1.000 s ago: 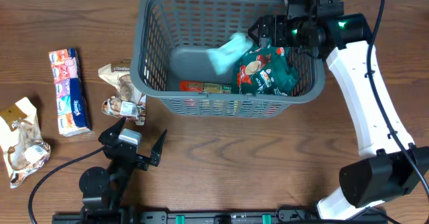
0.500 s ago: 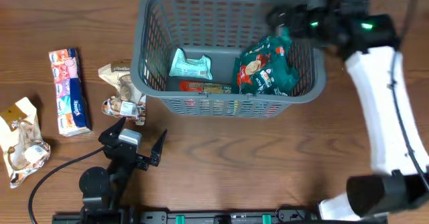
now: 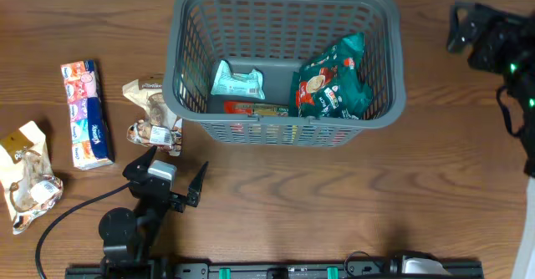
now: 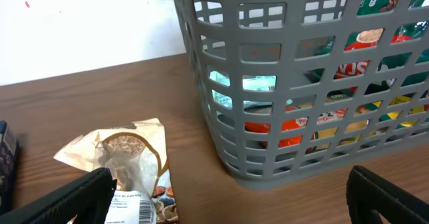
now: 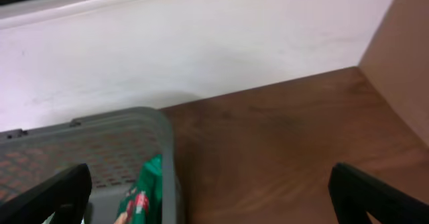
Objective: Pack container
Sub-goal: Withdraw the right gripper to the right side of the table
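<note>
The container (image 3: pixel 288 131), a big grey slatted basket, stands at the back middle of the table. Inside it lie a pale teal packet (image 3: pixel 236 80), a green packet (image 3: pixel 334 83) and a flat red-orange packet (image 3: pixel 259 109). My right gripper (image 3: pixel 465 30) hovers to the right of the basket, open and empty; its wrist view shows the basket's corner (image 5: pixel 100 127) and the green packet (image 5: pixel 144 194). My left gripper (image 3: pixel 170 172) rests low in front of the basket's left corner (image 4: pixel 281 83), open with nothing between its fingers (image 4: pixel 87 190).
Left of the basket lie a brown snack packet (image 3: pixel 153 112), a colourful tissue pack (image 3: pixel 86 114) and a beige crumpled packet (image 3: pixel 29 175). The brown packet (image 4: pixel 124 163) sits just ahead of my left gripper. A pale wall runs behind the table.
The teal packet has dropped from my right gripper onto the basket's floor. My right arm has swung from over the basket to the right. The left arm has not moved.
</note>
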You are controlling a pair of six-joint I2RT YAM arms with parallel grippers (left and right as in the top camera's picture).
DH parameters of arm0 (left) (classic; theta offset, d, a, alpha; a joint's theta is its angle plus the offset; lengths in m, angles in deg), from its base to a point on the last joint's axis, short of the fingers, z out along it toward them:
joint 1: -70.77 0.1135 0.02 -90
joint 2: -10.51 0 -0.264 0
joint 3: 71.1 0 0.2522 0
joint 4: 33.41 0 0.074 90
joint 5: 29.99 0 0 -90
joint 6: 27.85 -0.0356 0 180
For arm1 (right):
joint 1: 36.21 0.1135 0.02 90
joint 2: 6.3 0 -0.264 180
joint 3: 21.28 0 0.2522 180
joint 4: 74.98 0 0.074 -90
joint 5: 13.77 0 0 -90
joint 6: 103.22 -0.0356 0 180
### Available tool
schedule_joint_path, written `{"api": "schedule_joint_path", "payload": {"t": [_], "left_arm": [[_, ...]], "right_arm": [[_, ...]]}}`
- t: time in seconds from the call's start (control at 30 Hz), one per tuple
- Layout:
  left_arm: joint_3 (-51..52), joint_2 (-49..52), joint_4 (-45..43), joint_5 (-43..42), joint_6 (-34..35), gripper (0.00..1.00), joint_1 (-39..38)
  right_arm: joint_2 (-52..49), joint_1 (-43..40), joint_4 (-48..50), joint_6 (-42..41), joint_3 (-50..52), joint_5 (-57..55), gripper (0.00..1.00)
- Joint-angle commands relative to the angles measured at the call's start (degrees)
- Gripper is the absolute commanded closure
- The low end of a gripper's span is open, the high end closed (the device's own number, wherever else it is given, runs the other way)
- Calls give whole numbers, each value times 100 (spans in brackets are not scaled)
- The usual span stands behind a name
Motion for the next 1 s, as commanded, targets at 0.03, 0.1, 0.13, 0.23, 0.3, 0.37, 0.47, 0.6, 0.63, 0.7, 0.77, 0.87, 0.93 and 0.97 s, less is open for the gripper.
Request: {"api": "schedule_joint_path", "payload": {"t": [0.03, 0.1, 0.13, 0.23, 0.3, 0.37, 0.47, 0.6, 0.63, 0.7, 0.77, 0.87, 0.93, 0.97], "left_arm": [[133, -4, 39, -74, -96, 1, -13], [133, -4, 39, -74, -96, 1, -13], [133, -4, 39, -74, -96, 1, -13], [133, -4, 39, -76, -96, 1, -13], [133, -4, 39, -74, -96, 1, -13], [133, -4, 39, -76, -96, 1, -13], [133, -4, 39, -76, -96, 1, -13], [133, -4, 39, -74, -96, 1, -13], [133, -4, 39, -76, -96, 1, -13], [133, -4, 39, -76, -96, 1, -13], [133, -4, 39, -76, -96, 1, -13], [133, -4, 39, -74, -96, 1, -13], [133, -4, 39, -74, -96, 1, -13], [133, -4, 39, -76, -96, 1, -13]], "right_arm": [[227, -33, -264, 146, -44, -184, 1], [310, -33, -476, 146, -44, -162, 1], [358, -33, -656, 146, -44, -157, 1], [463, -33, -1200, 378, -44, -160, 1], [531, -31, -1506, 761, -44, -144, 1], [614, -31, -1718, 1198, -44, 17, 1], [809, -31, -1958, 1534, -44, 382, 1], [1182, -31, -2138, 1537, -44, 590, 1], [1268, -31, -2173, 1537, -44, 570, 1], [1447, -31, -2249, 1537, -44, 544, 1], [1576, -31, -2391, 1537, -44, 549, 1], [1711, -31, -2636, 1537, -33, 546, 1], [1753, -31, -2739, 1539, -33, 468, 1], [1757, -31, -2752, 1539, -33, 450, 1]]}}
